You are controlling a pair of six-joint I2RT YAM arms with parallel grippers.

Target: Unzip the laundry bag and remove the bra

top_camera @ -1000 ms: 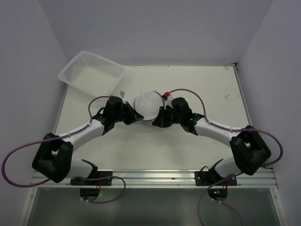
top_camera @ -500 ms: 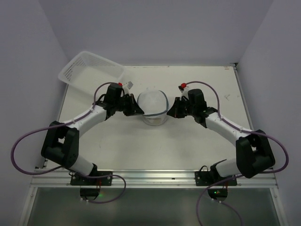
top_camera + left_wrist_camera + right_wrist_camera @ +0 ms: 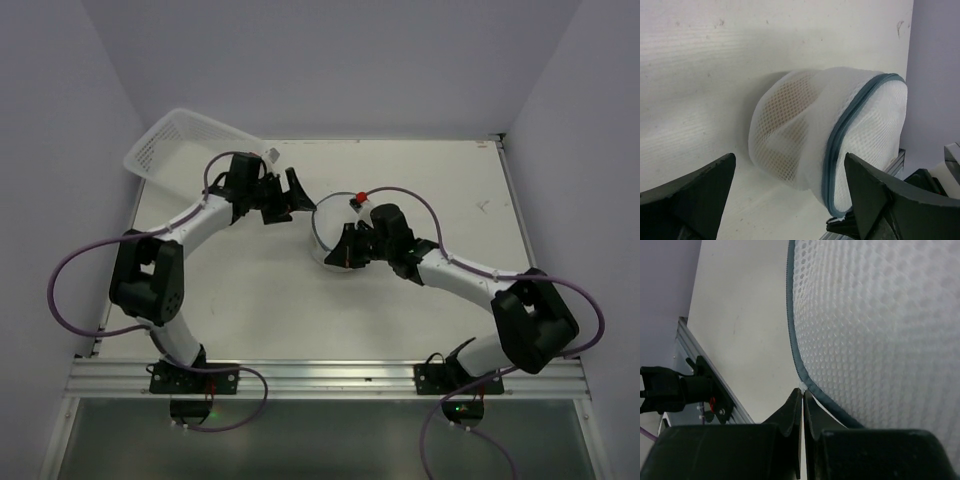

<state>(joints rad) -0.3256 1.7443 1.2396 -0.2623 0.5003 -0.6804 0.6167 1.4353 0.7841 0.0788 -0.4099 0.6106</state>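
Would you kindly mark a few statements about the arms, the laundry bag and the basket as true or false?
1. The left pincer is open and clear of the laundry bag. True.
2. The right pincer is wide open. False: it is shut at the bag's zipper rim.
3. The laundry bag lies inside the basket. False: it rests on the table, apart from the basket.
4. The zipper rim is darker than the mesh. True.
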